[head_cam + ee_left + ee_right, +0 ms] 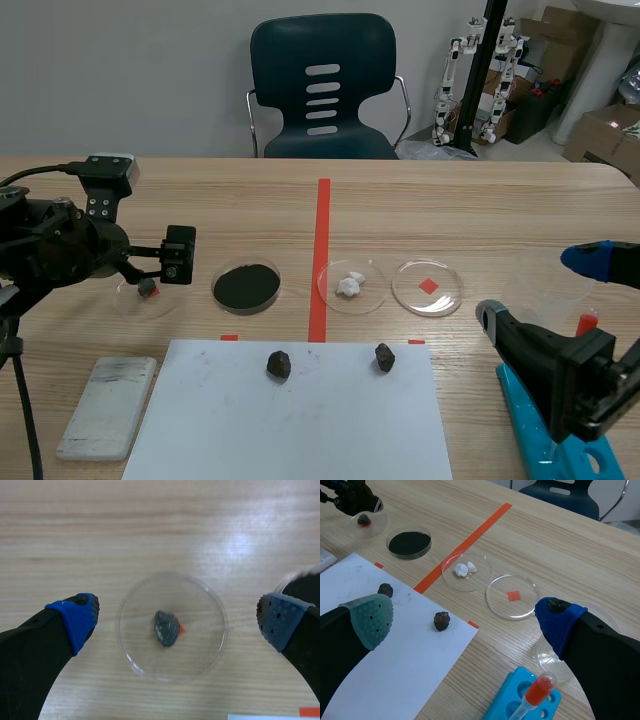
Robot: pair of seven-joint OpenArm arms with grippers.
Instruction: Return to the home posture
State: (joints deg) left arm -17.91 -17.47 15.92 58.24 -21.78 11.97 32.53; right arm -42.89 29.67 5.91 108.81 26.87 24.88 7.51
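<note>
Room: pale wall; one dark chair (322,90) with a slotted back; two small white robot figures (452,85); cardboard boxes (600,130) on the floor.
Table (480,200): one, light wood grain, rounded far corners; one orange-red tape line (321,250) down its middle.
Arms: two, black. The left arm (50,250) is over the table's left side. The left gripper (177,617) hangs above the leftmost dish, jaws wide apart, holding nothing. The right arm (570,370) lies low at the near right. The right gripper (465,616) has its jaws wide apart too, holding nothing.
Paper (300,430): one white sheet, flat, smudged, at the near edge.
Slab (108,405): one, white, rounded rectangle, beside the paper.
Rack (520,692): one, blue plastic with round holes, holding one clear tube (537,692) with an orange-red filling.
Dishes (200,605): five, round, clear, shallow, in a row. In them, from the left: a dark lump, black powder (246,285), white bits, a red square. The fifth is by the right gripper.
Lumps (166,628): three, dark, rough. One is in the leftmost dish and two are on the paper, apart.
White bits (350,285): two, touching.
</note>
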